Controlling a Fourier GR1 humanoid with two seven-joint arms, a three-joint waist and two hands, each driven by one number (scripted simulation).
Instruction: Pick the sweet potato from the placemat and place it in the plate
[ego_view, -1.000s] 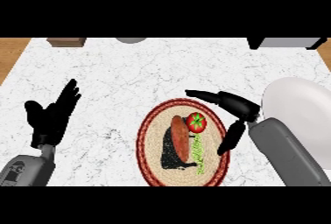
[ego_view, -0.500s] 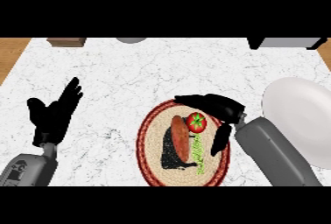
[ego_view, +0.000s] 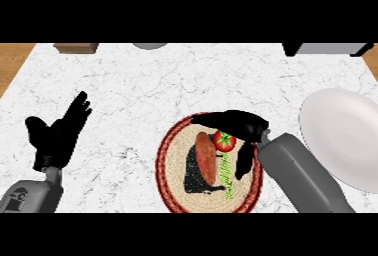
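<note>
Reaching over the placemat (ego_view: 174, 197), the right hand (ego_view: 238, 126) is seen above the upper rim of the mat, with its grey forearm coming in from the lower right. The sweet potato (ego_view: 206, 159) lies on the middle of the placemat, long and orange-brown, just beside a red tomato (ego_view: 225, 142) and a thin green vegetable (ego_view: 238, 167). It is not yet held.

The step in hand is judged to be the approach before the grasp. To do it well, the fingers should be brought down along both long sides of the sweet potato, so that the tomato, which lies touching or almost touching its upper right part, is not pushed or taken together with it. A grasp near the middle of the sweet potato is advised, away from the tomato. After this, the thing must be carried to the right, where the white plate (ego_view: 343, 137) stands well apart from the mat.

The fingers of the right hand are spread and bent a little downward, with the thumb pointing down toward the near side of the mat; nothing is pinched between them. The left hand (ego_view: 57, 134) is kept at the left side of the view, fingers straight and up, resting.
</note>
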